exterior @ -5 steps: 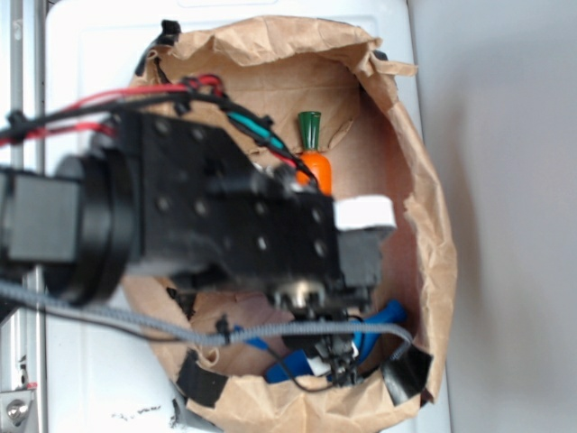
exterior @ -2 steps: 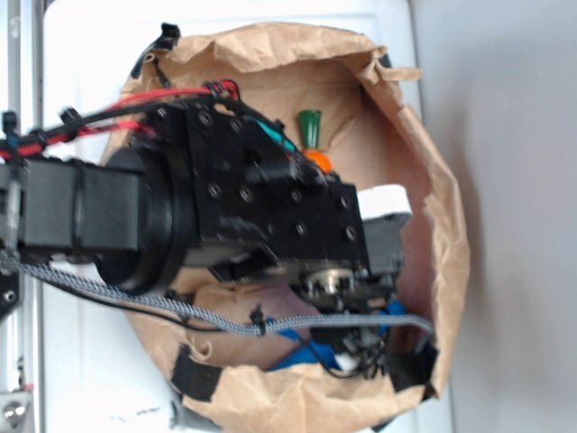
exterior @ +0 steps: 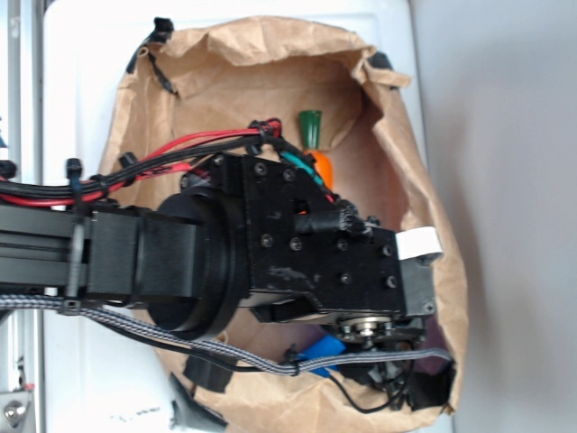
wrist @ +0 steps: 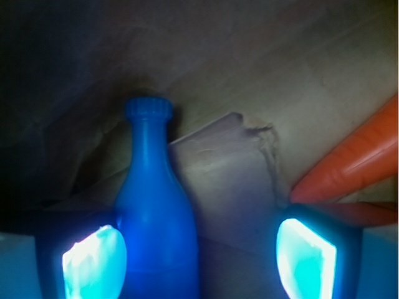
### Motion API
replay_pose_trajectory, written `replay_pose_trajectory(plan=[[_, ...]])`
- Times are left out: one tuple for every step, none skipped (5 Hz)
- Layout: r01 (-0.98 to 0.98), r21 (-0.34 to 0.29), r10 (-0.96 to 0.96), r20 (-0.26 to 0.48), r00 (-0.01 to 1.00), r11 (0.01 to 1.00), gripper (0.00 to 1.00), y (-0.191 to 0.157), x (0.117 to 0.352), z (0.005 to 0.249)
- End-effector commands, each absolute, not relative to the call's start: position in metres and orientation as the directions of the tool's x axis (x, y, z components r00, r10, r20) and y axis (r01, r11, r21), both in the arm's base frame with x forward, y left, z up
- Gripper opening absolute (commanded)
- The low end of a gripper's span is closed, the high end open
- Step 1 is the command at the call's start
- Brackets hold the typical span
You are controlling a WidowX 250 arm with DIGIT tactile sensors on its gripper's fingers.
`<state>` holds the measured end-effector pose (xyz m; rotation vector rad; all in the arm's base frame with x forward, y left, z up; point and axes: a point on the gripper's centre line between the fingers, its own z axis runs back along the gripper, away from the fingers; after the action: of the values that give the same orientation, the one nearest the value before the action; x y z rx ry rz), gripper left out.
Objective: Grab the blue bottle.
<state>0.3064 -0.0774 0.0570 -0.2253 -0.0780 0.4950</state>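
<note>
The blue bottle (wrist: 153, 212) lies in the wrist view with its ribbed cap pointing away from me, resting on the brown paper floor. My gripper (wrist: 199, 252) is open and straddles the bottle's body. The left pad (wrist: 93, 261) is almost against the bottle, while the right pad (wrist: 305, 258) stands well clear of it. In the exterior view the black wrist (exterior: 306, 262) hides the fingers and most of the bottle. Only a blue patch (exterior: 320, 350) shows beneath the wrist.
Everything sits inside a crumpled brown paper bag (exterior: 225, 72) on a white surface. An orange carrot (wrist: 355, 162) with a green top (exterior: 310, 126) lies just beyond the right pad. The bag's walls rise close around the wrist. Cables (exterior: 180, 153) trail left.
The arm has moved toward the bag's near right corner and still covers part of the carrot. The blue parts below the wrist are more hidden.
</note>
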Motion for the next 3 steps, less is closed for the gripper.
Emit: replay_pose_trajectory(plan=[[-0.466,-0.218,0.490,0.072,0.868,0.858,1.00,-0.095,0.316,0.055],[-0.474,-0.157,0.492,0.109,0.864,0.867,1.00,-0.099,0.279,0.039],[-0.461,-0.128,0.476,0.139,0.868,0.878,0.00,-0.100,0.272,0.031]])
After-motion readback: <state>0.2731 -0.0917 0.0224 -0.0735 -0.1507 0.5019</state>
